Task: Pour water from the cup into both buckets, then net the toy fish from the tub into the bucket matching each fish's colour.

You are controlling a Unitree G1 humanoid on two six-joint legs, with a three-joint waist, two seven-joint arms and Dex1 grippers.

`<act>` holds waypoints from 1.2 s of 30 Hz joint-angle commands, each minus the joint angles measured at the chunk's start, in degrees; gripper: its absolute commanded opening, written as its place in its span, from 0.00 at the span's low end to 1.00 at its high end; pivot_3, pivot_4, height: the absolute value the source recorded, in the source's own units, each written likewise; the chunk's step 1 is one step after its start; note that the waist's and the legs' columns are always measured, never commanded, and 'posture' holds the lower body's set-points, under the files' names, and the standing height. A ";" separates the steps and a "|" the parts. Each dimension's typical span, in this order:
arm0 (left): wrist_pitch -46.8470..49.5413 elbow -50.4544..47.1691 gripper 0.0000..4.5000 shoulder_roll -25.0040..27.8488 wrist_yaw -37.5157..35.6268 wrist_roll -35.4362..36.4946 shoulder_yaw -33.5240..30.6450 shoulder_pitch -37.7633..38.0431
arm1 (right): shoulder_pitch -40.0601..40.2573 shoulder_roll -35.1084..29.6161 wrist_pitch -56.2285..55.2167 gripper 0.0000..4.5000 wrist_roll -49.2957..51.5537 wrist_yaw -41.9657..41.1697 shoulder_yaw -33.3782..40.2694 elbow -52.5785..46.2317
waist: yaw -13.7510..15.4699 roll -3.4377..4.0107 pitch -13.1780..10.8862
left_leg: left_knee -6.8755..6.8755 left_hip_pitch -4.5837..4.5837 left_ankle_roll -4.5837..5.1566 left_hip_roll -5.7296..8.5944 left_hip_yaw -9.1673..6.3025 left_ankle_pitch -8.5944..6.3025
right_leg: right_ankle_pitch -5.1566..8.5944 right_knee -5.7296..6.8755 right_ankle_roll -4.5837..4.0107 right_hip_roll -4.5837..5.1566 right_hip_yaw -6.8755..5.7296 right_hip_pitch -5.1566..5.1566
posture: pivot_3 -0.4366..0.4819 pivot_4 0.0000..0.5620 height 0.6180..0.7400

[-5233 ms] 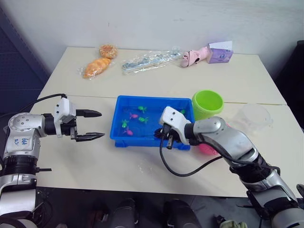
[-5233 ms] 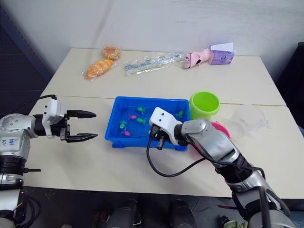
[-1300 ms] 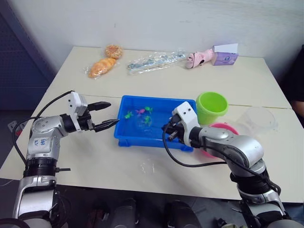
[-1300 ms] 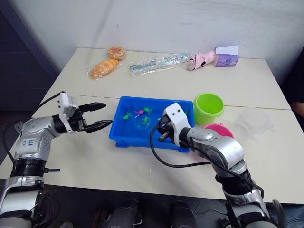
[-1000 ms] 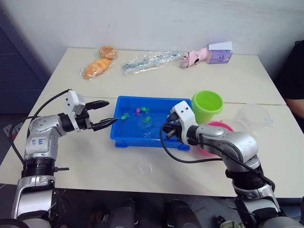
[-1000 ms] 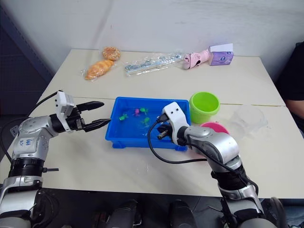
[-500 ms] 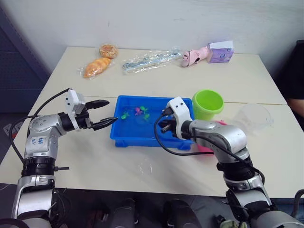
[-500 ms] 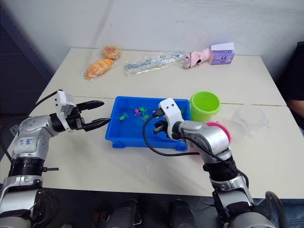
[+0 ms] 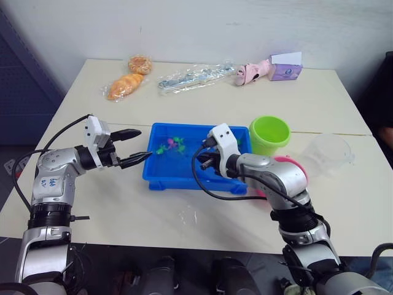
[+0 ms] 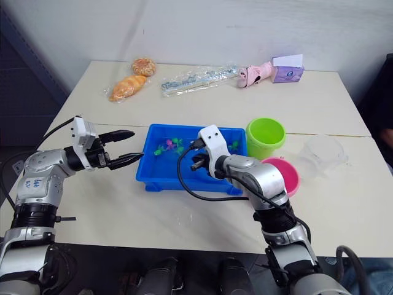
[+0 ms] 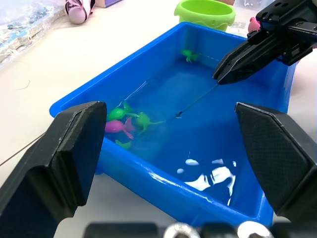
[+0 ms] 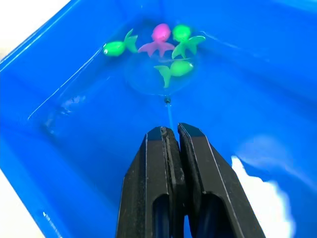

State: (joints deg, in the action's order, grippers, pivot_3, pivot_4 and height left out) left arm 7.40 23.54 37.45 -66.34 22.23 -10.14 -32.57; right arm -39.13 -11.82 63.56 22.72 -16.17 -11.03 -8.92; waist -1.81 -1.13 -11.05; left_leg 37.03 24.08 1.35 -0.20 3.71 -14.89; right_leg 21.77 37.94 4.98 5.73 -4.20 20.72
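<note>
The blue tub (image 9: 175,183) holds water and the toy fish. My right gripper (image 12: 171,130) is inside it, shut on the thin handle of the net (image 12: 158,74). The hoop sits low in the water at the tub's far left corner. One green fish (image 12: 173,68) lies within the hoop, and a pink fish (image 12: 159,34) and two green ones (image 12: 115,48) are at its edge. My left gripper (image 9: 138,145) stands open just outside the tub's left wall. The green bucket (image 9: 269,132) and the pink bucket (image 10: 281,172) stand right of the tub, with the clear cup (image 9: 328,150) further right.
Along the table's far edge lie wrapped bread (image 9: 126,86), a clear plastic bag (image 9: 193,77), a pink toy (image 9: 252,72) and a purple box (image 9: 284,70). Another green fish (image 11: 188,53) floats alone at the tub's far right corner.
My right gripper has swept the net leftward across the tub to the fish bunched in the far left corner. The left gripper came close to the tub and has held still over the last second.
</note>
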 commanded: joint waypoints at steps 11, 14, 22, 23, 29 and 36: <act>-0.61 -0.52 0.99 0.83 -0.07 0.11 -0.48 -0.73 | 0.30 -2.47 -1.33 0.00 -3.48 -1.54 -1.42 -2.59 | 0.05 0.00 0.00 | 0.00 0.01 0.00 0.00 0.00 0.00 | 0.00 0.00 0.00 0.00 0.00 0.00 | 0.48 0.27 1.00; -0.50 -0.59 0.99 1.01 -0.06 0.12 -0.59 -0.63 | 0.47 -5.38 -0.46 0.00 -3.94 -2.63 -2.76 -5.72 | 0.08 0.00 0.00 | 0.01 0.01 0.00 0.01 -0.01 0.00 | 0.00 -0.01 0.00 0.01 0.00 0.00 | 0.48 0.27 1.00; -0.34 -0.53 0.99 1.59 -0.11 0.21 -0.93 -0.52 | 1.62 -8.62 2.62 0.00 -2.58 -4.11 -1.31 -13.97 | 0.07 0.00 0.00 | 0.01 0.02 0.00 0.00 -0.01 0.00 | 0.00 -0.01 0.00 0.00 -0.01 0.00 | 0.48 0.27 1.00; -0.32 -0.45 0.99 1.73 -0.15 0.25 -0.99 -0.54 | 1.30 -9.02 1.61 0.00 -2.47 -4.69 -0.95 -15.16 | 0.07 0.00 0.00 | 0.01 0.02 0.00 0.00 -0.01 0.00 | 0.00 -0.02 0.00 0.00 -0.01 0.00 | 0.48 0.27 1.00; -0.18 0.16 0.99 2.26 -0.24 0.35 -1.01 -0.75 | -0.76 -9.35 -1.65 0.00 -3.19 -6.35 -1.70 -16.18 | 0.06 0.00 0.00 | 0.01 0.02 0.00 0.00 -0.02 0.00 | 0.00 -0.02 0.00 0.00 -0.01 0.00 | 0.48 0.27 1.00; -0.16 0.93 0.99 2.32 -0.43 0.38 -0.83 -1.38 | -3.40 -5.45 -6.92 0.00 -8.34 -5.10 -8.16 -7.41 | 0.03 0.00 0.00 | 0.02 0.01 -0.02 0.00 -0.02 0.01 | 0.00 0.00 0.00 0.00 -0.03 0.01 | 0.48 0.27 1.00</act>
State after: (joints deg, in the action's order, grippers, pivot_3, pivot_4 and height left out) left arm 7.46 25.18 38.80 -66.41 22.16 -10.17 -32.98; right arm -41.10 -17.99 59.02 16.33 -21.75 -18.20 -16.99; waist -1.78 -1.13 -11.05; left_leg 37.07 24.10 1.33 -0.19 3.70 -14.88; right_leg 21.77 37.95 4.98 5.73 -4.23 20.73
